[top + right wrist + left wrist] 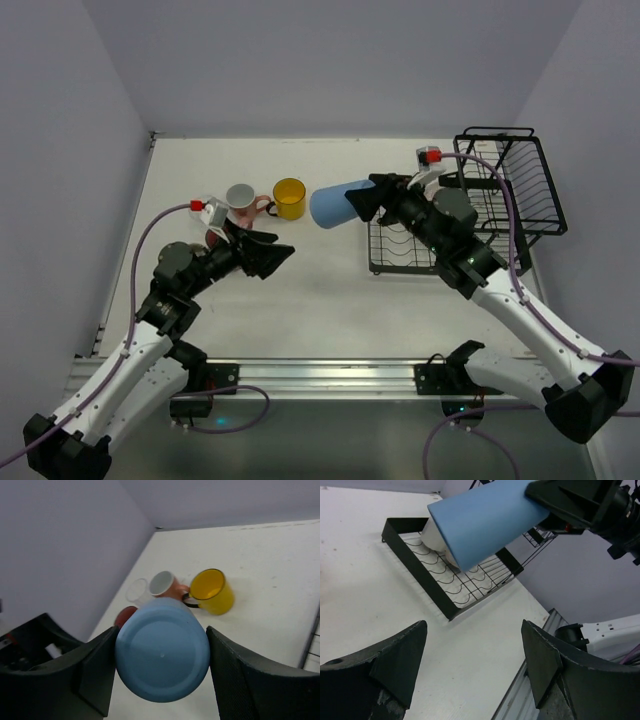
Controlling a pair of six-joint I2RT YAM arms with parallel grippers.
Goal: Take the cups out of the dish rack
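White table [320, 300], pink mug [241, 198] and yellow mug [289, 198] side by side just beyond left gripper [283, 252], clear glass [137, 591] beside pink, dish rack [530, 180] just behind right gripper [352, 203]

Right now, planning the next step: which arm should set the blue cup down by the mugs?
Left. The right gripper is clamped on the blue cup, held in the air near the yellow mug. The left gripper is open and empty.

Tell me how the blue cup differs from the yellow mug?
The blue cup is off the table, clamped in the right arm's jaws; the yellow mug stands on the table. The blue cup is tipped on its side; the yellow mug is upright, mouth up. The yellow mug has a dark handle; the blue cup shows none. Both are plain and single-coloured.
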